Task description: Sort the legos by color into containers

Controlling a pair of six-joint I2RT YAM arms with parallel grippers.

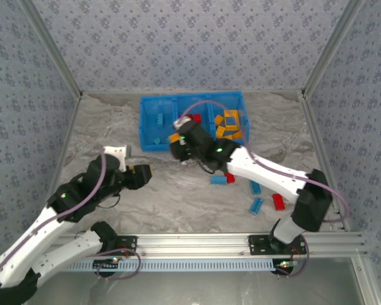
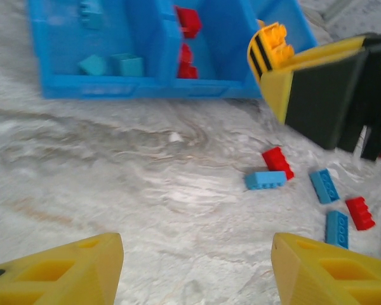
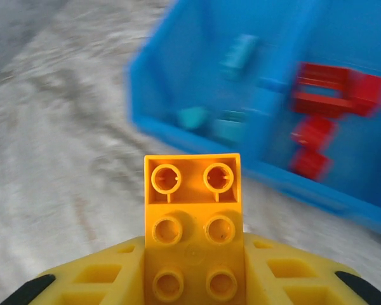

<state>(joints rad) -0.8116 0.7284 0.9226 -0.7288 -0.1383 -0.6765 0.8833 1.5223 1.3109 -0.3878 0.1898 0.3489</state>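
The blue bin point(image 1: 142, 127) stands at the back of the table, with blue legos in its left compartment, red in the middle and orange on the right. Just in front of its near wall my right gripper point(image 1: 180, 143) is shut on an orange brick point(image 3: 193, 222), which sticks out past the fingers. The left wrist view has that orange brick point(image 2: 270, 51) beside the bin point(image 2: 140, 86). My left gripper point(image 2: 197, 273) hangs open over bare table, nothing between its fingers. Loose blue point(image 1: 218, 180) and red point(image 1: 230, 178) legos lie at centre right.
More loose bricks lie right of centre: blue ones point(image 1: 254, 187) point(image 1: 256, 206) and a red one point(image 1: 279, 202). The right arm stretches diagonally across them toward the bin. Patterned walls close in the table on three sides, and a metal rail runs along the near edge.
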